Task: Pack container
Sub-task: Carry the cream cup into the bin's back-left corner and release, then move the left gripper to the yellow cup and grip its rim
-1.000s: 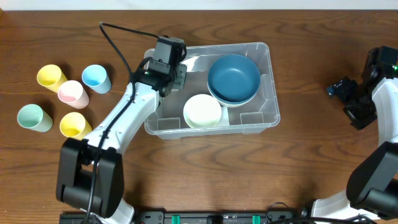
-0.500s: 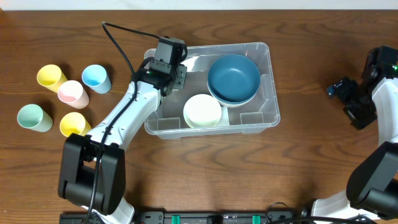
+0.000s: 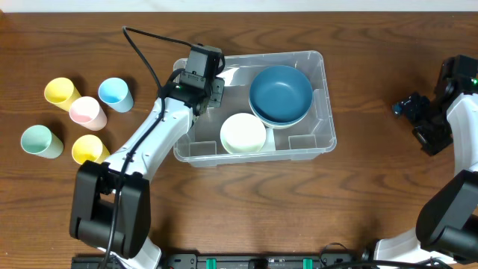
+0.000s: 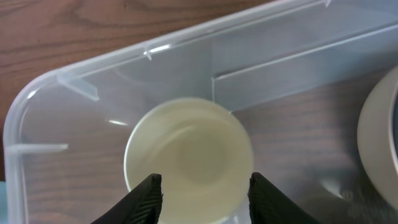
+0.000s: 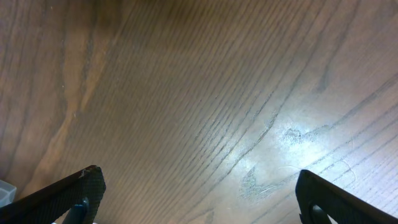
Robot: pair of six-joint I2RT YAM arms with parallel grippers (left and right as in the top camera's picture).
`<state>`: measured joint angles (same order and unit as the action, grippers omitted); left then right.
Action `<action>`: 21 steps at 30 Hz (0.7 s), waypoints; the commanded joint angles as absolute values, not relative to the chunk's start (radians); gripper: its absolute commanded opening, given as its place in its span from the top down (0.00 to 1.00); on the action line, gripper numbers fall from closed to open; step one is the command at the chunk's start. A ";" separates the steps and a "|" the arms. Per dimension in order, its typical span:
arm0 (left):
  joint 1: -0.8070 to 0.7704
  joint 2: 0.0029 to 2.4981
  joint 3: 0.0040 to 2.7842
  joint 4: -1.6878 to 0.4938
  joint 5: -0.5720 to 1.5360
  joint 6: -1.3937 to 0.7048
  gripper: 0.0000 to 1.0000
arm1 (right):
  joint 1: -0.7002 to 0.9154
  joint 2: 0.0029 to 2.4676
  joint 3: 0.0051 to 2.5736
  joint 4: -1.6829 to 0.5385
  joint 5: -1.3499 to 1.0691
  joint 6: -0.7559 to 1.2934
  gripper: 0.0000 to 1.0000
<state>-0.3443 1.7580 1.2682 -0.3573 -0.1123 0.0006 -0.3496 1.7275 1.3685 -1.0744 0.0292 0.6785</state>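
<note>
Well left of the container, five cups stand clustered on the table. The green cup is farthest from it. Then come a yellow cup, a pink cup, a second yellow cup, and a blue cup nearest it.

The left arm slants from the near table edge to the container's left end, and its wrist hangs over the far-left corner, inside the rim. In the left wrist view the left fingers are apart. A pale cup stands upright, mouth up, on the container floor below them and fills the gap between them. Whether the tips touch its rim cannot be told. The container's rounded corner wall curves just beyond the cup.

The container lies mid-table with its long side running left to right. Inside it, right of the pale cup, a white bowl sits against the near wall. A blue bowl fills the far-right part, its edge just beside the white bowl.

Well right of the container, the right fingers are spread wide over the table, with only bare wood between them.
</note>
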 commanded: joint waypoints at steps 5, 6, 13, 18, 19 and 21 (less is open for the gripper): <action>-0.340 1.530 1.325 -0.444 -0.131 -0.004 0.54 | -0.353 1.726 1.372 -1.074 0.033 0.695 0.01; -0.335 1.491 1.325 -0.463 -0.147 -0.010 0.54 | -0.353 1.726 1.372 -1.074 0.033 0.695 0.01; -0.241 1.287 1.325 -0.676 -0.331 -0.110 0.53 | -0.353 1.726 1.372 -1.074 0.033 0.695 0.01; -0.098 1.276 1.321 -0.914 -0.329 -0.221 0.54 | -0.353 1.726 1.372 -1.074 0.033 0.695 0.01; -0.075 1.283 1.316 -0.942 -0.324 -0.239 0.54 | -0.353 1.726 1.372 -1.074 0.033 0.695 0.01; -0.031 1.306 1.307 -0.995 -0.323 -0.272 0.54 | -0.353 1.726 1.372 -1.074 0.033 0.695 0.01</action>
<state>-0.0757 1.2732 1.3224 -0.9634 -0.3008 -0.1833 -0.3496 1.7275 1.3685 -1.0744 0.0292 0.6785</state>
